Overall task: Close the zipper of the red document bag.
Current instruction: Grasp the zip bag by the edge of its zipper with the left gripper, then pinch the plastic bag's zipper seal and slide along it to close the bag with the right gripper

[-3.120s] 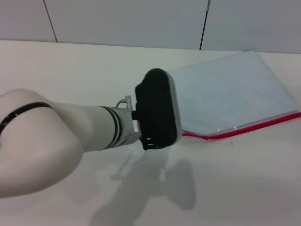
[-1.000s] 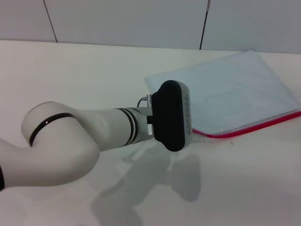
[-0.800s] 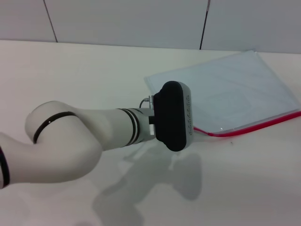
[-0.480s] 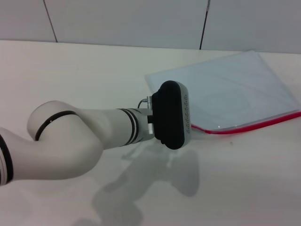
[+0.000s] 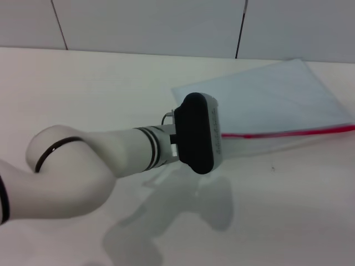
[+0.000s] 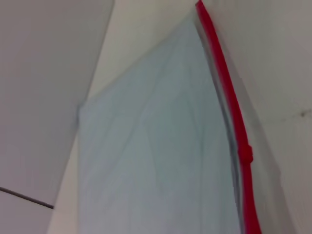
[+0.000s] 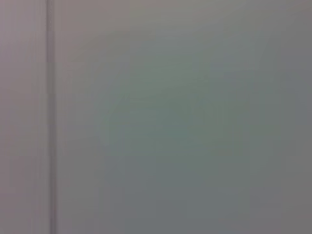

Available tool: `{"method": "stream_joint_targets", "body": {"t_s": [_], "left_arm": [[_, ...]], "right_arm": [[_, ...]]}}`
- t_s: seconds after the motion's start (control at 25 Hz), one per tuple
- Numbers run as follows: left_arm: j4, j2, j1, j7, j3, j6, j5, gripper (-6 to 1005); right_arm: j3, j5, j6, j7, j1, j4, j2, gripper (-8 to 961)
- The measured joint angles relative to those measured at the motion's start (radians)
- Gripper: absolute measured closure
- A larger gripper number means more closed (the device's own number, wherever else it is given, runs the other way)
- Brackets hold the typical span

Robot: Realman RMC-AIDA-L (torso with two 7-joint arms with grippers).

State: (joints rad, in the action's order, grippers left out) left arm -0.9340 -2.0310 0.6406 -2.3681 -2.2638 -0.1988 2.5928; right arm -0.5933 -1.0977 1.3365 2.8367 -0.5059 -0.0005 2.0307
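Bag: I see the bag [image 5: 272, 102] on the table [image 5: 100, 94], far right of centre, its near long edge raised.
Zipper: the zipper [image 5: 288, 133] runs along that near edge; in my left wrist view it shows as a red strip [image 6: 229, 112].
Left claw: my left gripper [image 5: 213, 145] sits at the bag's near-left corner, at the zipper's end; the wrist housing hides whether it is clenched or released.
Right claw: I cannot see it; its camera shows only a blank wall.

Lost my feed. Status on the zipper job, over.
Left gripper at the bag's near corner, fingers hidden. Red zipper edge lifted off the table. Right arm not in view. Nothing in the way.
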Motion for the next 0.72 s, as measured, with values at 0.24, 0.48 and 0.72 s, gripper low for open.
{"method": "stream_joint_targets", "body": {"t_s": [0.24,0.48,0.72], "left_arm": [[-0.008,0.000,-0.085,0.020,-0.003,0.189,0.033,938],[-0.009,0.000,-0.132,0.082,-0.004,0.279,0.042,945],[-0.026,0.002,-0.146,0.100,-0.001,0.281,0.043,946]], "right_arm": [[0.107,0.189,0.044,0.129,-0.059,-0.068,-0.004,267],[0.190,0.356,0.062,0.163,-0.131,-0.131,-0.004,284],[0.338,0.430,0.059,0.165,-0.191,-0.196,-0.001,300]]}}
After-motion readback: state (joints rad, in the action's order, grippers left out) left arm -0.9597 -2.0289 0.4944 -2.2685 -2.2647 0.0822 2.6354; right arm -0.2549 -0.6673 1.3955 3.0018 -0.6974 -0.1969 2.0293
